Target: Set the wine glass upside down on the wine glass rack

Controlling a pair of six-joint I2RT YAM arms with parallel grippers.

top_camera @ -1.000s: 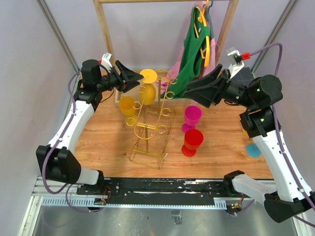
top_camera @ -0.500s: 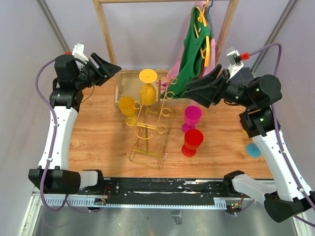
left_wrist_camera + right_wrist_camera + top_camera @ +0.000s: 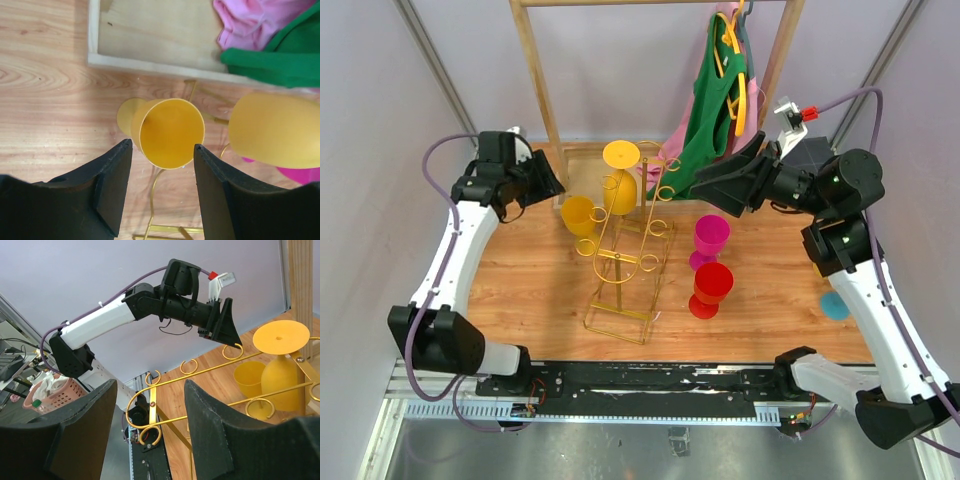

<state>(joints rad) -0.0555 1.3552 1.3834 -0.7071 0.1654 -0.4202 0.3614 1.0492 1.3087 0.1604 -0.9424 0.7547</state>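
Left pincer (image 3: 161, 146) has dropped toward the upright yellow wine glass (image 3: 170, 132), jaws apart; right pincer (image 3: 150, 385) likewise apart.

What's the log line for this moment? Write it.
left tool open, facing standing yellow glass | right tool open, empty | hung yellow glass inverted on rack

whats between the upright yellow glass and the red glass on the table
The gold wire rack stands between the upright yellow glass and the red glass; the top view shows it.
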